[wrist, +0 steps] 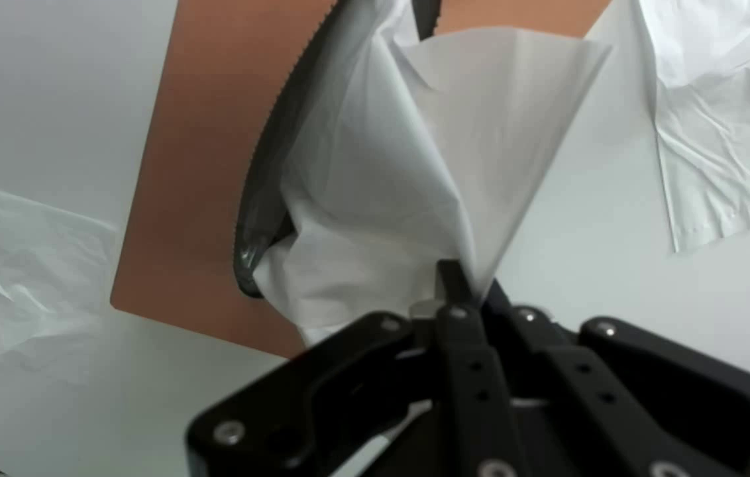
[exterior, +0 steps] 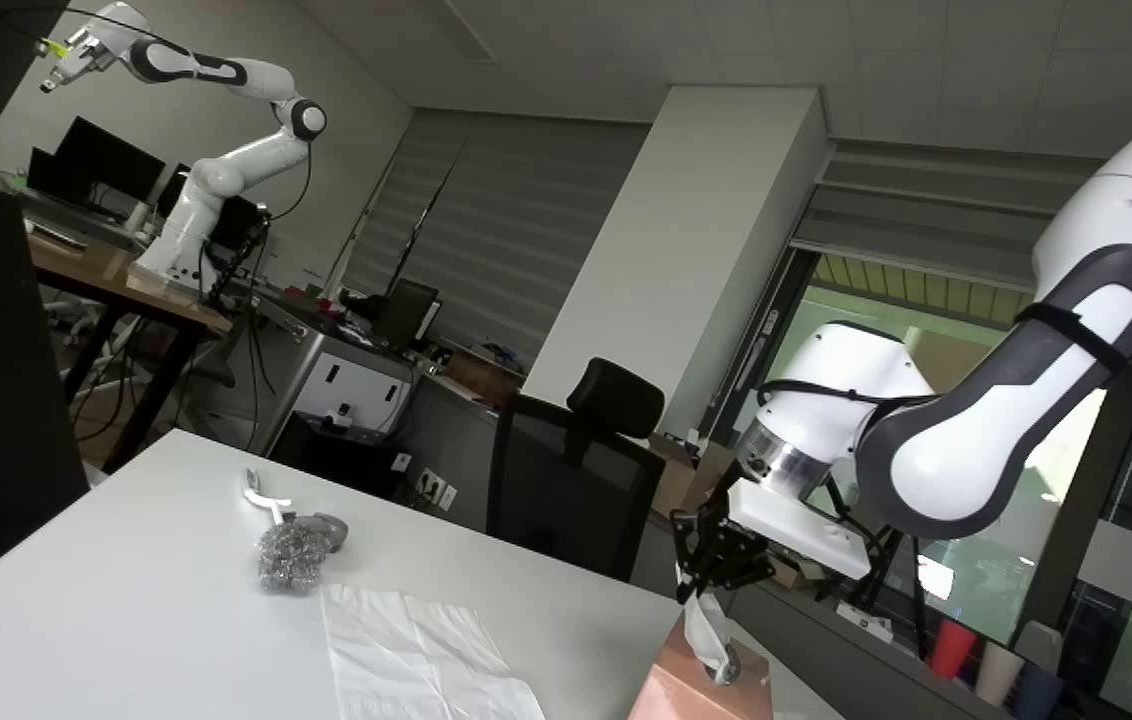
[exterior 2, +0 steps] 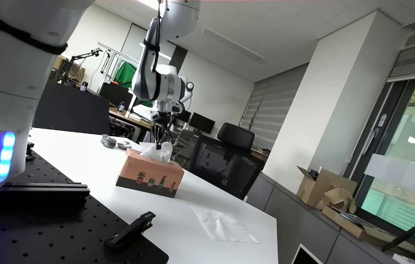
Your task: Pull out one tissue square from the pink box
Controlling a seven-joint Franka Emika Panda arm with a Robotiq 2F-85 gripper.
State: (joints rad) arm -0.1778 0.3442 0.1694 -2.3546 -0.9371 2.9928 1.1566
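Note:
The pink box stands on the white table, with cactus drawings on its side. It also shows in an exterior view and in the wrist view. A white tissue rises out of its dark slot; it shows in both exterior views. My gripper is shut on the upper part of this tissue, just above the box; it also shows in both exterior views. The tissue's lower end is still in the slot. The inside of the box is hidden.
Flat white tissue sheets lie on the table on either side of the box. A grey wire scrubber lies further along. A black chair stands at the table edge. A black clamp-like piece sits on the perforated black plate.

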